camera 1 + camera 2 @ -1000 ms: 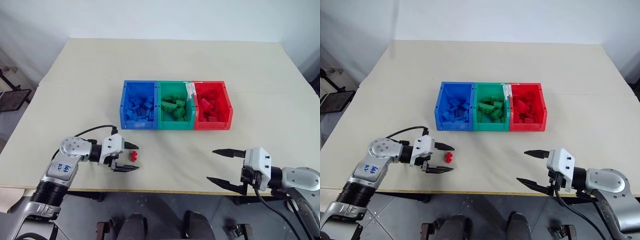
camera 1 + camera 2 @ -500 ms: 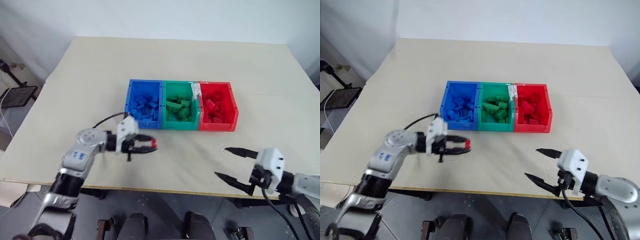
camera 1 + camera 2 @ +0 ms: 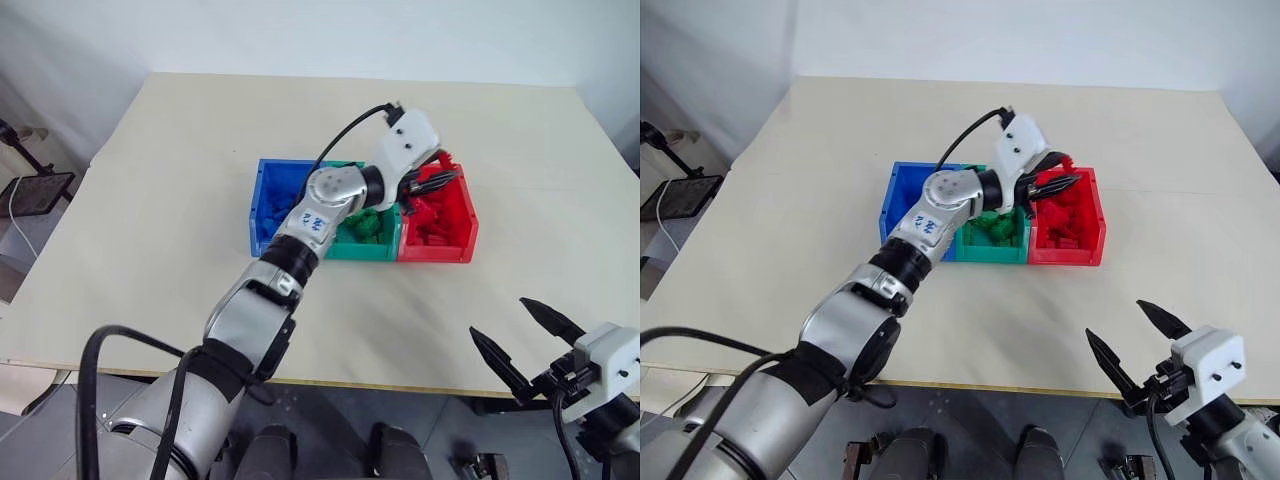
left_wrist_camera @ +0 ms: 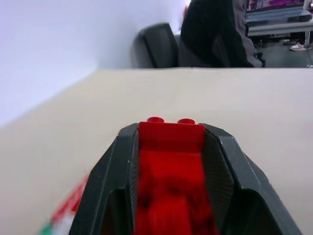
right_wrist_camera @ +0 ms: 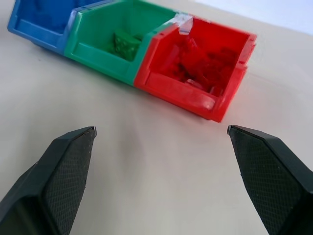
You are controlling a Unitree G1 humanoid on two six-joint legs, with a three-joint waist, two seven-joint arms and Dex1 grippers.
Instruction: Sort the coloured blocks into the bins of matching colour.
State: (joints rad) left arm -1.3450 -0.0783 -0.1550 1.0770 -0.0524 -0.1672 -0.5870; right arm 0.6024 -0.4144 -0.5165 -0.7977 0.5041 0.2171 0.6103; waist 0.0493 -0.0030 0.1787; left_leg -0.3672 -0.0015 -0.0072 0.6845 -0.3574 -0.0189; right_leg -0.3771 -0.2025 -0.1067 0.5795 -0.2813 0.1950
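Observation:
My left gripper point(image 3: 445, 178) hangs over the red bin point(image 3: 437, 246), shut on a small red studded block point(image 4: 171, 137) that sits between its black fingers point(image 4: 115, 176). The red bin stands at the right end of a joined row, beside the green bin point(image 3: 360, 248) and the blue bin point(image 3: 262, 215), each with several bricks of its own colour inside. My right gripper point(image 3: 497, 320) hovers open and empty by the table's front right edge, facing the red bin point(image 5: 195, 98) and the green bin point(image 5: 105, 63) across bare tabletop.
The beige table point(image 3: 180, 200) spreads wide around the bins. Beyond its far edge, the left wrist view shows a person in dark clothing point(image 4: 215, 34) and a black chair point(image 4: 159, 46). A black stand point(image 3: 30, 190) sits on the floor at the left.
My left gripper shut on the red block near the table's front left, lifted it and swung it right and forward over the red bin. My right gripper moved to the right, rose a little and turned.

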